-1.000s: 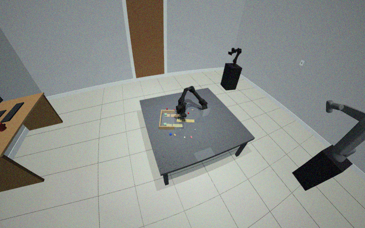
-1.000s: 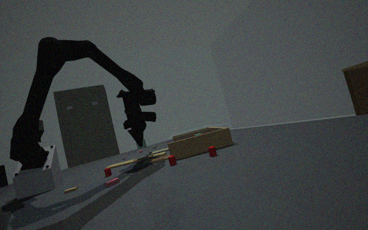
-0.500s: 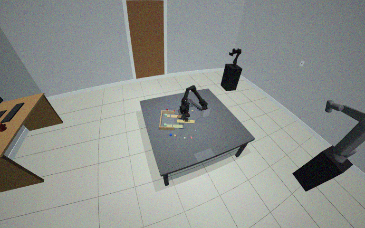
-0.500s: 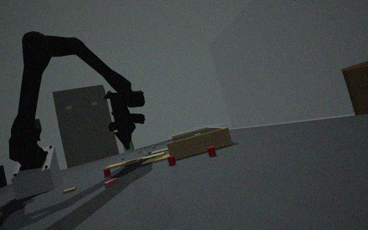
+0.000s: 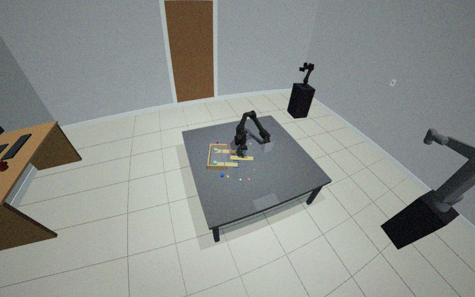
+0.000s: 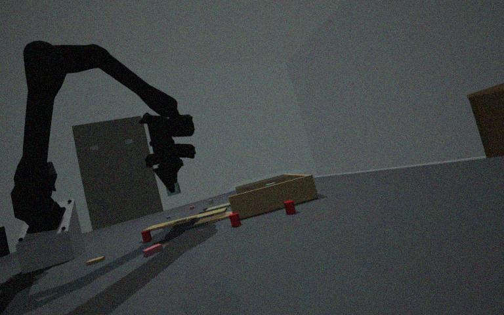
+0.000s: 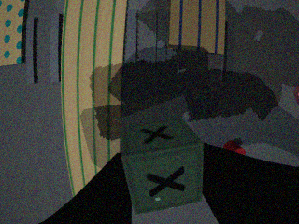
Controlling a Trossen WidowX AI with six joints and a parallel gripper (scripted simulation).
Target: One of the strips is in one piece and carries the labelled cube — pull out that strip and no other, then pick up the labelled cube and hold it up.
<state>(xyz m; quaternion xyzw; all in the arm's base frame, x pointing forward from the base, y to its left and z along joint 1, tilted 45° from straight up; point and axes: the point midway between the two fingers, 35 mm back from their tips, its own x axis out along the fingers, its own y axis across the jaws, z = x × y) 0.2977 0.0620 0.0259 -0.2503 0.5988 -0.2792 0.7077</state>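
Note:
My gripper (image 5: 240,151) (image 6: 170,186) (image 7: 157,155) is shut on the labelled cube (image 7: 164,182) (image 6: 176,189), a green cube with black X marks. It holds the cube well above the table. Below it, the wrist view shows a tan strip with green lines (image 7: 93,56), a strip with blue lines (image 7: 198,0) and a teal-dotted strip (image 7: 13,7) at the left edge. One tan strip (image 5: 241,158) (image 6: 186,220) lies pulled out from the open wooden frame (image 5: 209,155) (image 6: 271,198).
Short red cylinders (image 6: 289,207) (image 6: 234,219) (image 6: 146,235) stand around the strips and a pink block (image 6: 152,249) lies near them. Two pale cubes (image 5: 216,149) (image 5: 214,163) sit inside the frame. Small coloured bits (image 5: 222,175) lie scattered in front of it on the dark table (image 5: 280,167).

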